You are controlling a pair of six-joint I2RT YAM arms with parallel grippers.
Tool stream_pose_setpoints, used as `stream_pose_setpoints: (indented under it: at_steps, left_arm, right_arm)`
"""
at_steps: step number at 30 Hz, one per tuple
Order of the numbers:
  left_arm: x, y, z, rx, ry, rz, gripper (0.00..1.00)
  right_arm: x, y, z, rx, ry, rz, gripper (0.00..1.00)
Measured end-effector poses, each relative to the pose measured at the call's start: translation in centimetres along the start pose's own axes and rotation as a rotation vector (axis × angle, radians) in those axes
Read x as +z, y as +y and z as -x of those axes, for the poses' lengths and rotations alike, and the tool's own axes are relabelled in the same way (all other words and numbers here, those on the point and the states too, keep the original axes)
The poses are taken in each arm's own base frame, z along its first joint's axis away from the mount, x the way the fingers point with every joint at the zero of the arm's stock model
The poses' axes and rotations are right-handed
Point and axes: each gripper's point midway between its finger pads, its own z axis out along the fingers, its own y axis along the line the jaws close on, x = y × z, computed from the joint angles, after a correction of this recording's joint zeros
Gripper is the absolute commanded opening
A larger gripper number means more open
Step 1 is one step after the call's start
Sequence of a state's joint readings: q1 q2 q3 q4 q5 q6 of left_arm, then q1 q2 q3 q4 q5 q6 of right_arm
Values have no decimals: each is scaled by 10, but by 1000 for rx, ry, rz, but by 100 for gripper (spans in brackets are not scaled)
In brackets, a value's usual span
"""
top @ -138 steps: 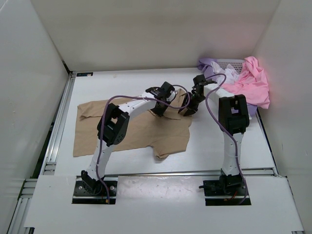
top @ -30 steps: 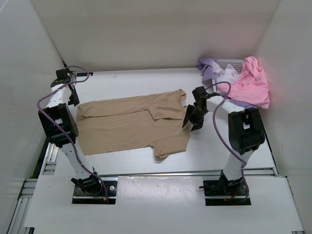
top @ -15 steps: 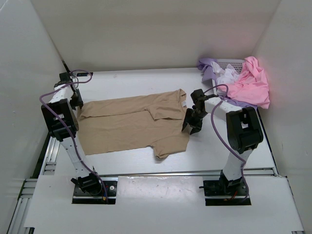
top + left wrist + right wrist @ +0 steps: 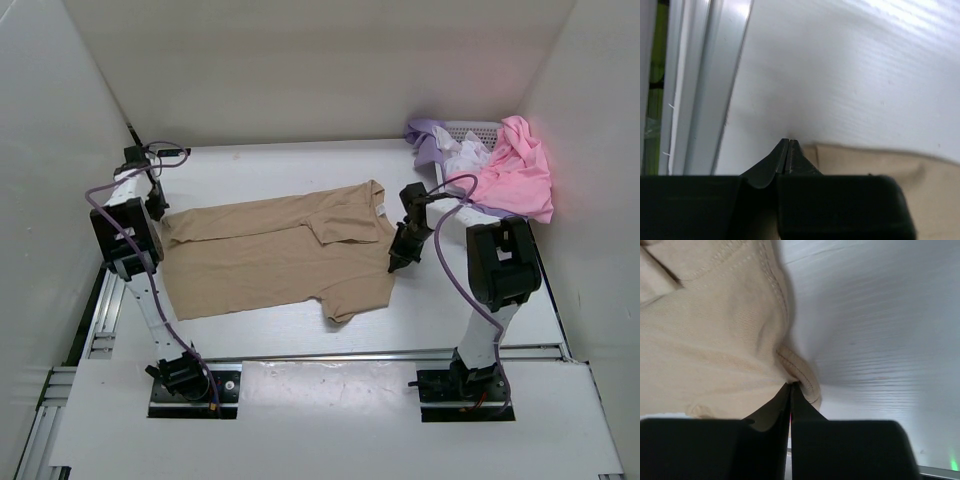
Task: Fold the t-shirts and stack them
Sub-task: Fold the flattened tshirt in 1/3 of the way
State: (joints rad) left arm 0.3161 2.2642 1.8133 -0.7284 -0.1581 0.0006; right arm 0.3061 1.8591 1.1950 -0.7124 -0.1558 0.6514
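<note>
- Tan t-shirt [image 4: 270, 255] lies spread flat across the middle of the table [image 4: 300, 165], its hem end to the left and its neck end to the right; a sleeve pokes out along the lower edge and its far side is already folded in towards the middle
- Right gripper [image 4: 397, 262] sits at the shirt's right edge, centre-right of the frame; in the wrist view its fingers are pressed together with a curl of stitched hem pinched at the tips
- Left gripper [image 4: 157, 208] is at the shirt's upper left corner, near the left rail; its fingers are also pressed together right at the cloth's edge, but whether cloth is caught between them I cannot tell
- Judging by both arms set at opposite ends, the next fold or a straightening pull looks about to begin
- Farthest back, upper right, the basket [image 4: 480, 128] holds the pink t-shirt [image 4: 515, 170], the white t-shirt [image 4: 465, 153] and the lavender t-shirt [image 4: 428, 135], all crumpled
- Nothing is fully folded or stacked; all four shirts remain to be done
</note>
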Motion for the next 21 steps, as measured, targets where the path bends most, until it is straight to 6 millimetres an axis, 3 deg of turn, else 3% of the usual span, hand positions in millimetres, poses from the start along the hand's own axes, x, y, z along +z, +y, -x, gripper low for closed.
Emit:
stream_pose_setpoints:
  at_steps: [3, 7, 12, 14, 21]
  left_arm:
    - [3, 3, 7, -2, -13, 21, 10]
    - [2, 3, 9, -3, -21, 15, 25]
    - [-12, -12, -24, -5, 38, -100, 37]
    - [-19, -19, -27, -8, 44, -157, 45]
    - [-24, -29, -31, -13, 61, -224, 47]
  right_arm:
    - [-1, -8, 4, 8, -11, -28, 0]
    - [-1, -12, 2, -9, -5, -44, 0]
    - [-4, -7, 4, -36, -4, -44, 0]
    - [-3, -6, 5, -49, -1, -46, 0]
    - [-1, -9, 1, -56, 15, -70, 0]
